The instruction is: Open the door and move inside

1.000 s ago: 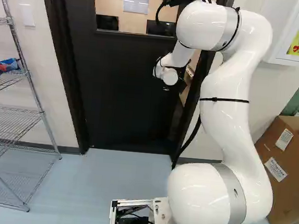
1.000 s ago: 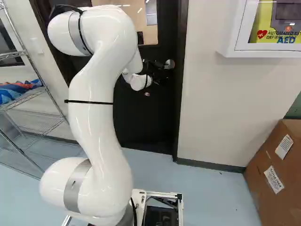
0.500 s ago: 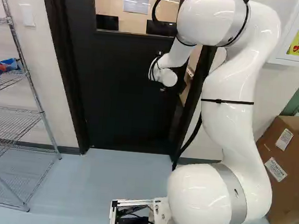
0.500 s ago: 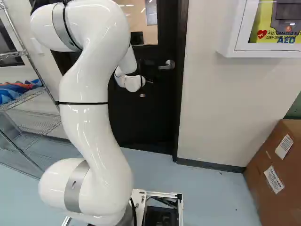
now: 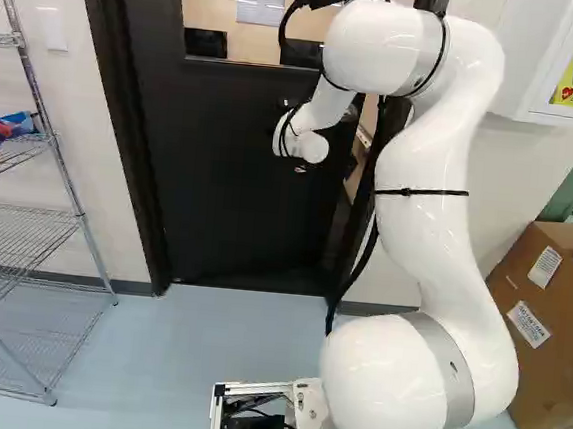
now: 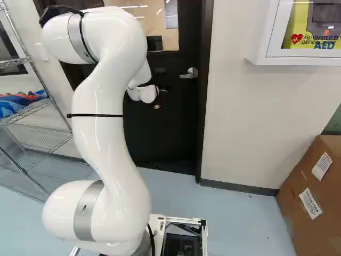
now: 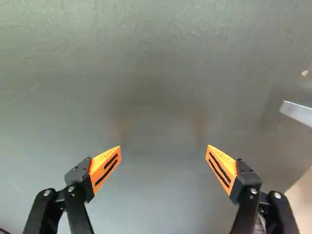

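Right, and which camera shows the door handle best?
The right base view: the door handle shows there with its lever clear of the arm. The wrist view catches only one end, off beside the open fingers. In the left base view I cannot make it out.

the arm (image 5: 420,236) is presenting glossy white, rounded segments. grey bands (image 6: 85,213) are encircling its joints. a black strap (image 5: 421,192) is wrapping the long link, and black cables (image 5: 360,264) are running outside the shell. black fingers (image 7: 84,181) are bearing orange pads (image 7: 101,162) with ridged edges and black slots; silver screws (image 7: 71,188) are dotting the linkages.
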Tool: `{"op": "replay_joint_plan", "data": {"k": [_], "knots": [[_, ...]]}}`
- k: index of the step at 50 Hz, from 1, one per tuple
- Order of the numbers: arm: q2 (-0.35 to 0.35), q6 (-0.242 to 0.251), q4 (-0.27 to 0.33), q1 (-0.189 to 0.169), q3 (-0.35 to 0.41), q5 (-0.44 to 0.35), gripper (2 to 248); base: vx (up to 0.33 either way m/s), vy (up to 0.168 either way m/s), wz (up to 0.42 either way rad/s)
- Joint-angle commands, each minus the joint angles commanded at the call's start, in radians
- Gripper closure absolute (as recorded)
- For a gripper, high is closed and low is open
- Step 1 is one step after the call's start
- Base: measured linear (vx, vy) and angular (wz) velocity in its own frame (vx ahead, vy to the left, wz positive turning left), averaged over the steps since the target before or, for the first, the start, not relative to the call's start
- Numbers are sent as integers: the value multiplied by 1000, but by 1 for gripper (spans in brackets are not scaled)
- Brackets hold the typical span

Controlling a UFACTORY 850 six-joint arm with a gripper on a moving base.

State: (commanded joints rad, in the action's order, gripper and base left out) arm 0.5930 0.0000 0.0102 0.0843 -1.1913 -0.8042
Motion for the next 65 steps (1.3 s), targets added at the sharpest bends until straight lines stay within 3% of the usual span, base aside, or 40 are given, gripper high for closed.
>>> {"op": "replay_joint_plan", "data": {"k": [35,57,65], "knots": [[175,0,0,41,-238,0,3,-2,-1,-1],[186,0,0,43,-252,0,3,0,0,0],[163,0,0,45,-220,0,3,0,0,0]]}}
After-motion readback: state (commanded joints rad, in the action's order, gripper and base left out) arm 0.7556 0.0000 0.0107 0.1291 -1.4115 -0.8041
